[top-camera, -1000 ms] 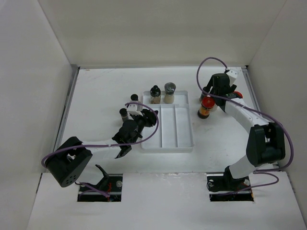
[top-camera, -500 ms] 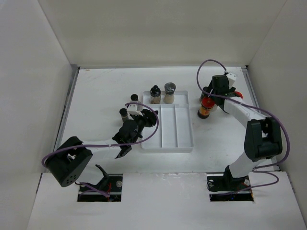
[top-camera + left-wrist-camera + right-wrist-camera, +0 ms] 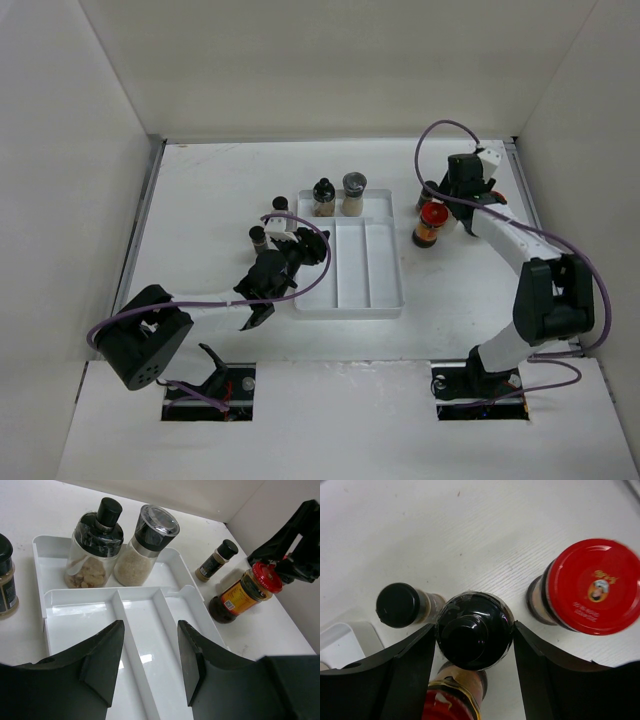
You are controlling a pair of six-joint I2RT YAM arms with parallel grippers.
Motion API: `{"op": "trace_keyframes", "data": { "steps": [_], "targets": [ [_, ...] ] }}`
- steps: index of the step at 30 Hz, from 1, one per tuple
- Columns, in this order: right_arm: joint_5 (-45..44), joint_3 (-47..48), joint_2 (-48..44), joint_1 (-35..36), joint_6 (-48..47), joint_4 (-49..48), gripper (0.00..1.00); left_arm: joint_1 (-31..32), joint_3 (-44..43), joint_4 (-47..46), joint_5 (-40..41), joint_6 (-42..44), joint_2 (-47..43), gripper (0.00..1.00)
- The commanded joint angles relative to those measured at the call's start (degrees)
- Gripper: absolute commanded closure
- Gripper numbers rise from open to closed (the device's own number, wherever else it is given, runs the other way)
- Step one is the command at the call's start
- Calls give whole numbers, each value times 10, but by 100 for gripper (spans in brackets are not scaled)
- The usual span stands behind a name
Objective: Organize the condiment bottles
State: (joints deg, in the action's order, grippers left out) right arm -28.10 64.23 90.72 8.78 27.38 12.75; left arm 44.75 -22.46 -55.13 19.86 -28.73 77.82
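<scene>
Black-capped bottle (image 3: 470, 624) flanked by right hand (image 3: 474, 630); left hand (image 3: 150, 626) empty beside tray (image 3: 80, 596)

White table (image 3: 200, 190), four-compartment tray (image 3: 388, 301) at centre, two black-capped shakers (image 3: 258, 236) left, red-capped jar (image 3: 430, 222) and dark bottle (image 3: 474, 630) right

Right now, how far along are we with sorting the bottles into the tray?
Done: a black-capped bottle and a grey-lidded jar stand in the tray's far compartment. In hand: the right gripper pinches a black-topped bottle right of the tray. Left: two red-capped jars and three small shakers on the table.
</scene>
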Motion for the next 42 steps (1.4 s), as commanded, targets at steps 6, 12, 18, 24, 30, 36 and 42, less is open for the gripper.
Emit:
{"op": "trace_keyframes", "data": {
  "steps": [6, 12, 18, 24, 30, 36, 42],
  "targets": [
    [-50, 52, -109, 17, -30, -54, 47, 1, 0, -39, -3, -5, -3, 55],
    [-36, 123, -95, 84, -66, -67, 47, 0, 4, -45, -1, -6, -7, 55],
    [-8, 176, -28, 149, -65, -91, 47, 0, 4, -46, 0, -5, -5, 55],
    [9, 190, 43, 182, -45, -120, 48, 1, 4, -46, 2, -3, -6, 55],
    [30, 180, 85, 187, -22, -135, 48, 0, 4, -46, 2, -3, -5, 55],
    [34, 153, 112, 188, -13, -163, 47, -1, 3, -46, 1, -4, -3, 55],
    [31, 141, 133, 188, -10, -182, 45, -1, 2, -46, -1, -4, 0, 55]
  ]
}}
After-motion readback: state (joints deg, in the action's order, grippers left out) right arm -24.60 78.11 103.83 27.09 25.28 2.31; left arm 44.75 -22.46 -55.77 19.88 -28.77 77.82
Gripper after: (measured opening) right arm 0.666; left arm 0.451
